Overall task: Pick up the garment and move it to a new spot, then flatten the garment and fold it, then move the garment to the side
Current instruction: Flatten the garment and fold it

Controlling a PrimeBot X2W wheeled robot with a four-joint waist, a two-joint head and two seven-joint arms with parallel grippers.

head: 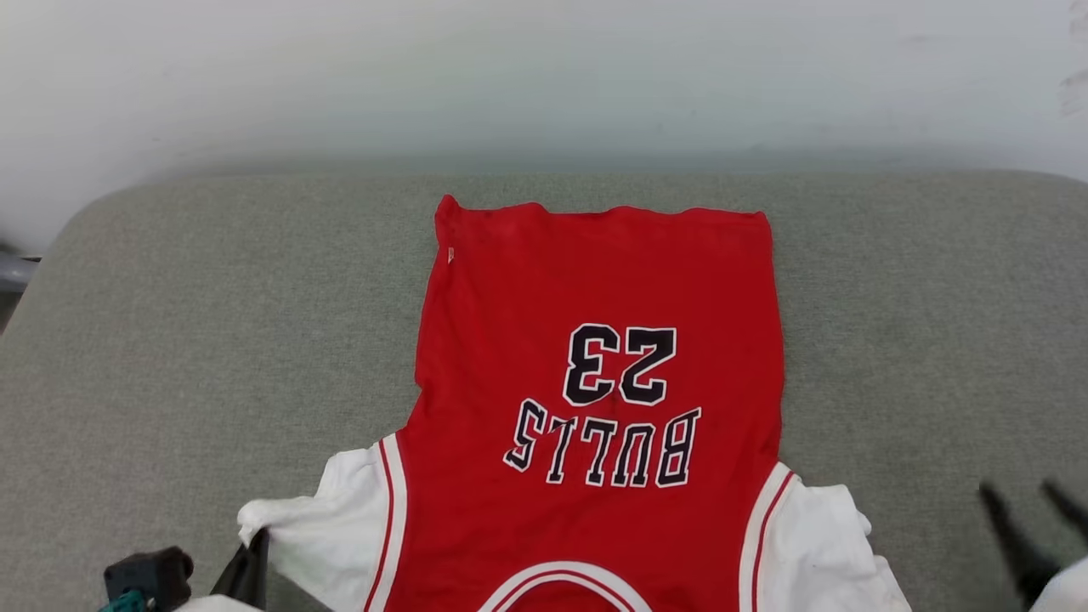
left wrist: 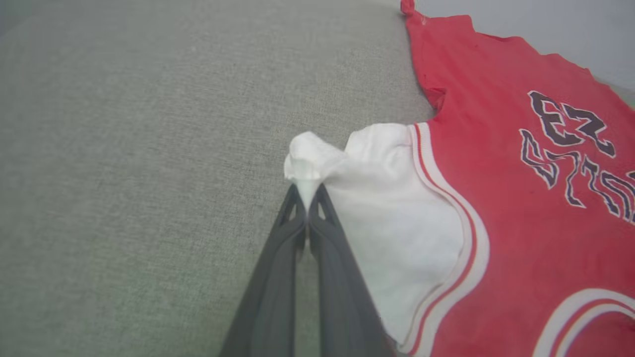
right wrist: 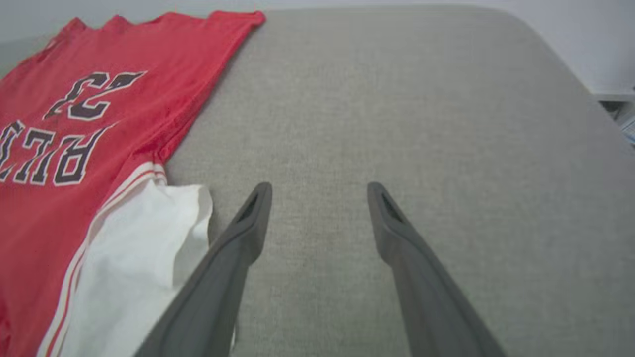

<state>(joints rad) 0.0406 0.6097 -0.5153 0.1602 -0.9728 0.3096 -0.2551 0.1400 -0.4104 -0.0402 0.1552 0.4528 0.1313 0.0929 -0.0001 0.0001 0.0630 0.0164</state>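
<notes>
I'm seeing the garment (head: 595, 297) lying spread flat on the grey padded surface (head: 212, 340), lettered face up, hem toward the pale wall (head: 544, 68) and collar toward me at the bottom edge of the head view. The black, white-edged "BULLS 23" lettering (head: 608, 408) is reading upside down from here. The red body is lying mostly smooth, with a small kink along its left side seam. My left pincer (left wrist: 307, 191) is pressing its two dark fingers together on the outer tip of the white left sleeve (left wrist: 387, 198), and the cloth is bunching into a small peak just past the fingertips. In the head view that pincer is sitting at the lower left, touching the sleeve's edge. My right pincer (right wrist: 318, 191) is hanging with its fingers spread wide over bare grey fabric, gripping nothing. It is just beside the white right sleeve (right wrist: 144, 248) and not touching it. In the head view it is showing blurred at the lower right. The right sleeve is lying loose and slightly rumpled, its red-and-white striped trim running along the armhole.
</notes>
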